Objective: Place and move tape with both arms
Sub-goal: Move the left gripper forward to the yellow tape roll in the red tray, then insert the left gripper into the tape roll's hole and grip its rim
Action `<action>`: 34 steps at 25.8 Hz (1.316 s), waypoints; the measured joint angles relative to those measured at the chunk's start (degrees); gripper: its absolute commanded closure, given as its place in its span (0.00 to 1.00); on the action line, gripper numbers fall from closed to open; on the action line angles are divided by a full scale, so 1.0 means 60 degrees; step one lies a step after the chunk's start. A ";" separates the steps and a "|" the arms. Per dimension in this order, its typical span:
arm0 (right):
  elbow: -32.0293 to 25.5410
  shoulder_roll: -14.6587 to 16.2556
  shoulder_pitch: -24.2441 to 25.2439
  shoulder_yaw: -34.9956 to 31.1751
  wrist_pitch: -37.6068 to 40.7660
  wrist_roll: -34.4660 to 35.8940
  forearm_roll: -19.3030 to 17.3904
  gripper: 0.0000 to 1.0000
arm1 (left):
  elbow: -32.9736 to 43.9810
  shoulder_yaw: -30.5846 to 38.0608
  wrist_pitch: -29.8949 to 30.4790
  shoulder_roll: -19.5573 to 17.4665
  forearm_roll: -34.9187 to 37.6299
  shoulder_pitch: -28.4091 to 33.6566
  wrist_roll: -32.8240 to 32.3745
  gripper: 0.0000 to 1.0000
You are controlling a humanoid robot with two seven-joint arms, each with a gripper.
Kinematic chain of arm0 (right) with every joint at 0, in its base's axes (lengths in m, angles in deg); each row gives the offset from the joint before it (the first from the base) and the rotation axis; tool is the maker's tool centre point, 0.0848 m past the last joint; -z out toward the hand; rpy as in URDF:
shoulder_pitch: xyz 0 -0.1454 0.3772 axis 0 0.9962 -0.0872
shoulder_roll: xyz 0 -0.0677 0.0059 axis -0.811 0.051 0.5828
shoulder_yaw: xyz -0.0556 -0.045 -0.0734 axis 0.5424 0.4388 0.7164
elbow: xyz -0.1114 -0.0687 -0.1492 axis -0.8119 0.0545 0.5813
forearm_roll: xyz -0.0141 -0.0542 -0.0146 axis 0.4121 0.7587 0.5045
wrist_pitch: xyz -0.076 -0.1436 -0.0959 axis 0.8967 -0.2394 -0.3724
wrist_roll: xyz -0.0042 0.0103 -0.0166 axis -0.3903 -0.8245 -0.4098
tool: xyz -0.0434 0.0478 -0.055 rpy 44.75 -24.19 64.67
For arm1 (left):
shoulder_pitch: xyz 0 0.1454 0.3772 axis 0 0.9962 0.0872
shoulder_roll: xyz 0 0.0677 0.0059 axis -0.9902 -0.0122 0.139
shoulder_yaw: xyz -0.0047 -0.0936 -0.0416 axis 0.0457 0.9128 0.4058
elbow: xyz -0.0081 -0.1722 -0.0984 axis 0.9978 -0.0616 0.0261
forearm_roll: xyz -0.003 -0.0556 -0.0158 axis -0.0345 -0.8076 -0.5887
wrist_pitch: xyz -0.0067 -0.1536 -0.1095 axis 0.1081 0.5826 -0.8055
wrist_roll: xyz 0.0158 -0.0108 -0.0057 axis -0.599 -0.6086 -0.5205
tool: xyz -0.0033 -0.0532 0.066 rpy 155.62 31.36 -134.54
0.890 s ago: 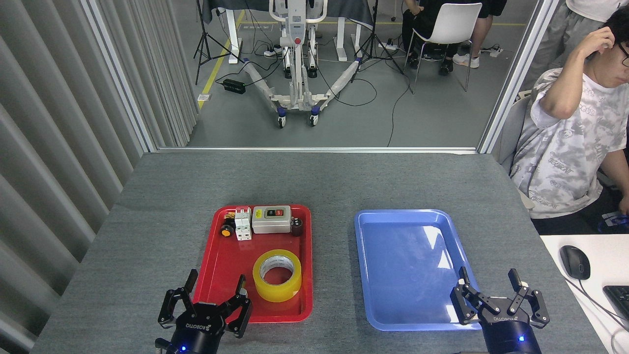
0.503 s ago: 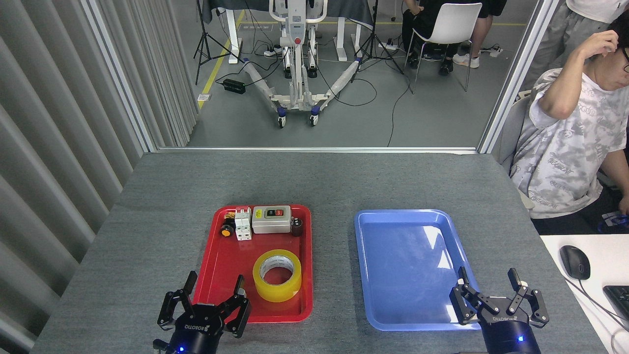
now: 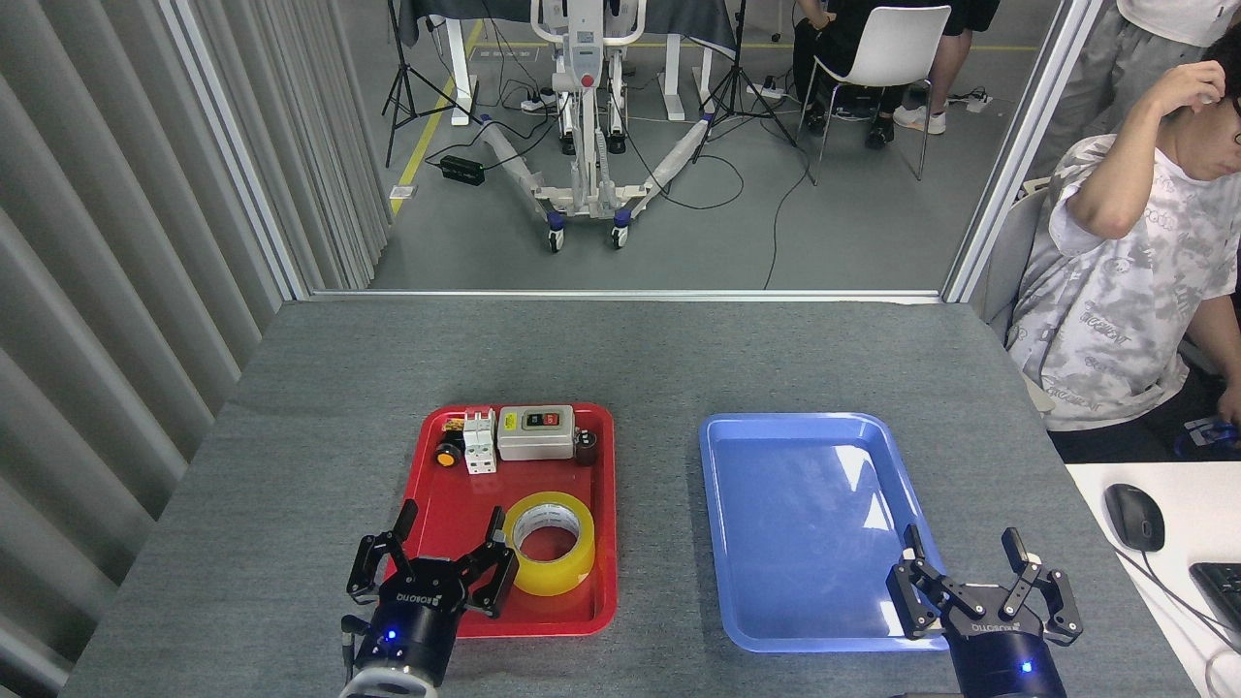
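On red plastic tray (image 3: 441, 504), near right: yellow translucent tape roll (image 3: 549, 542), flat, core up for grasp. Left gripper (image 3: 456, 546) spread wide, empty, probably just beside roll. Right gripper (image 3: 965, 557) spread, empty, at blue plastic tray (image 3: 805, 436) near edge, ready to receive.

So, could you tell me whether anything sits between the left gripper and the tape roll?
Nothing visible does. The left gripper is open just left of the tape in the red tray; the switch parts sit at the far end.
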 measured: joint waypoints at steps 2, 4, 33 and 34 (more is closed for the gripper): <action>-0.0001 0.0000 -0.0001 -0.0003 0.0000 0.0006 -0.0008 0.00 | -0.0718 -0.0002 -0.0017 0.0013 0.0012 -0.0651 0.0052 0.00; -0.0003 -0.0023 -0.0001 -0.0008 0.0001 0.0007 -0.0035 0.00 | -0.1366 -0.0009 -0.0129 0.0023 0.0028 -0.1338 0.0109 0.00; 0.0024 -0.0076 -0.0134 -0.0007 -0.0002 0.0065 0.0054 0.00 | -0.5093 -0.1464 -0.1750 0.0053 -0.1787 -0.4812 -0.3617 0.01; 0.0031 -0.0084 -0.0135 -0.0008 -0.0002 0.0049 0.0056 0.00 | -0.5125 -0.1397 -0.1753 0.0062 -0.1835 -0.4868 -0.4269 0.01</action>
